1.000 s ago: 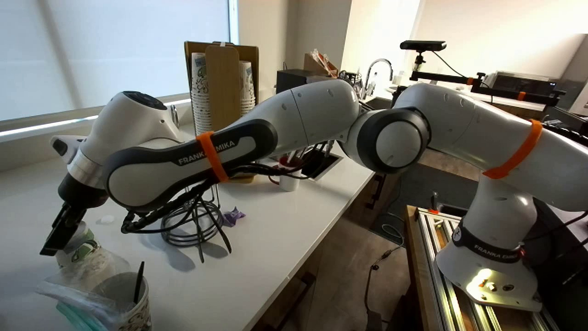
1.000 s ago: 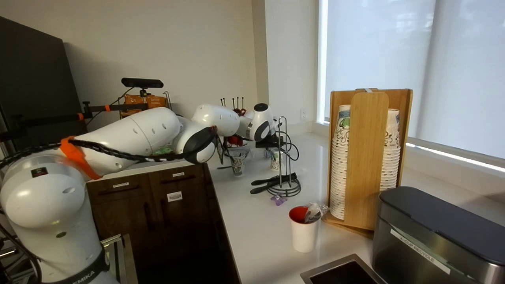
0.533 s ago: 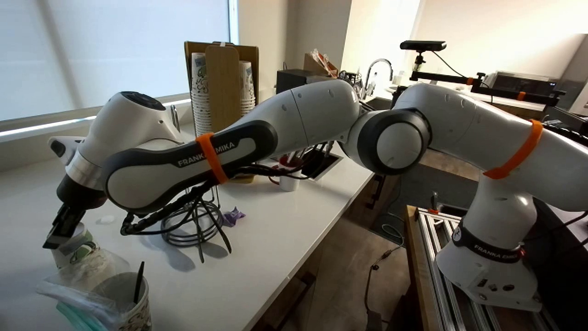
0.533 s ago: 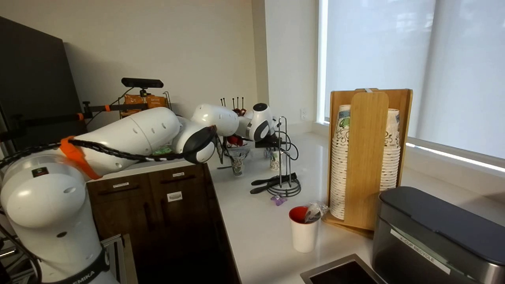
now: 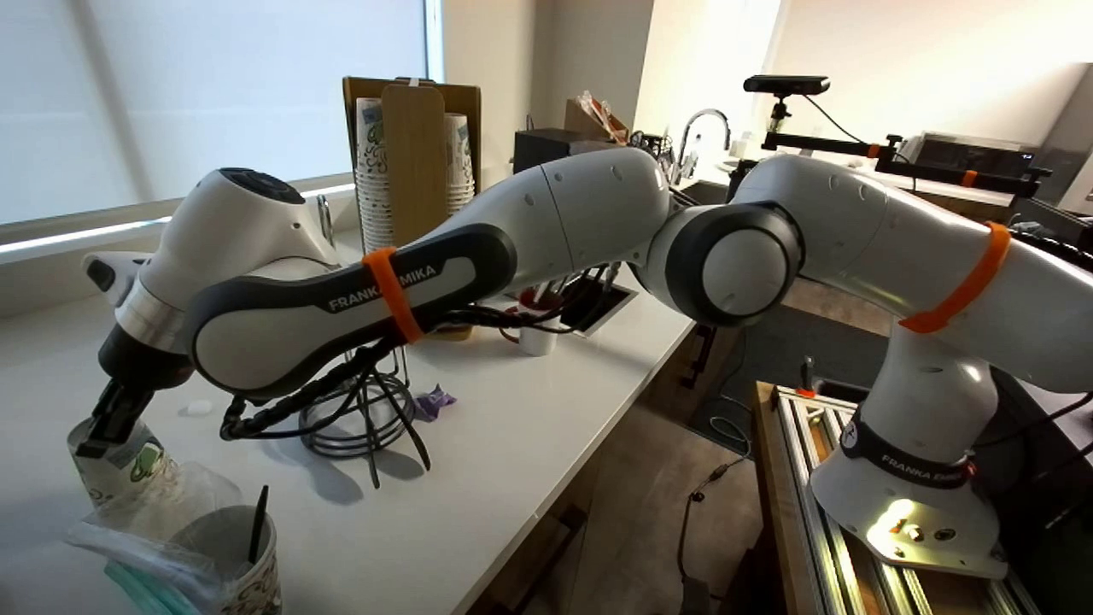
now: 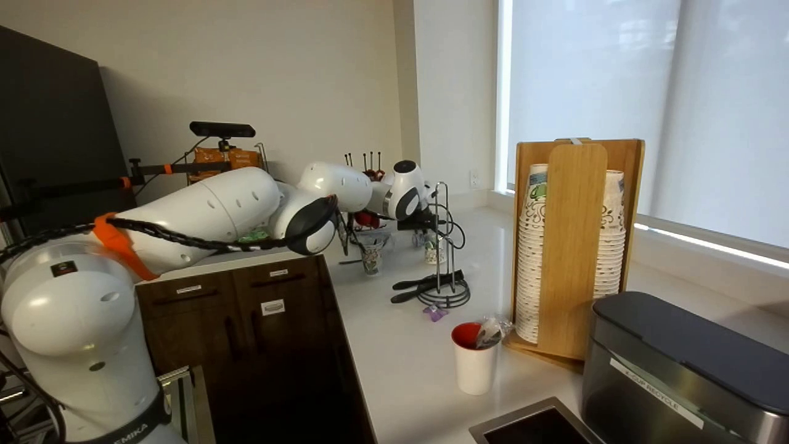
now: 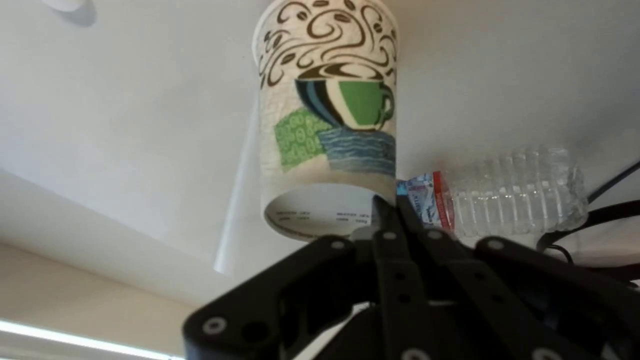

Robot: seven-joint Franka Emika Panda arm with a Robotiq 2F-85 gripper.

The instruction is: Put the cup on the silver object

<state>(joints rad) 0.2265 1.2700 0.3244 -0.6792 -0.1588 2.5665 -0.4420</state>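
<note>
The whitish cup (image 7: 327, 100) with green and brown print fills the upper middle of the wrist view, its recessed base facing me and its rolled rim farther off. My gripper (image 7: 388, 199) is shut on the wall at the base end: one finger sits inside the recess, the other outside. In an exterior view the cup (image 5: 128, 465) leans by the black gripper (image 5: 96, 446); clear plastic hides its lower part. The silver object stands apart as an upright thin rod (image 6: 438, 246) on a looped wire base (image 6: 453, 300); the arm covers much of the rod in another exterior view.
Beside the cup are a plastic-wrapped cup (image 5: 243, 564) with a black stick and a clear bottle (image 7: 515, 195). Black handles (image 6: 410, 295) rest across the wire base. A purple wrapper (image 5: 434, 401), white mug (image 6: 474, 370) and wooden cup rack (image 6: 573, 246) stand farther along.
The fingers have closed from wide apart onto the cup's edge. The cup has shifted left and tilted in an exterior view; the hand has stayed almost in place.
</note>
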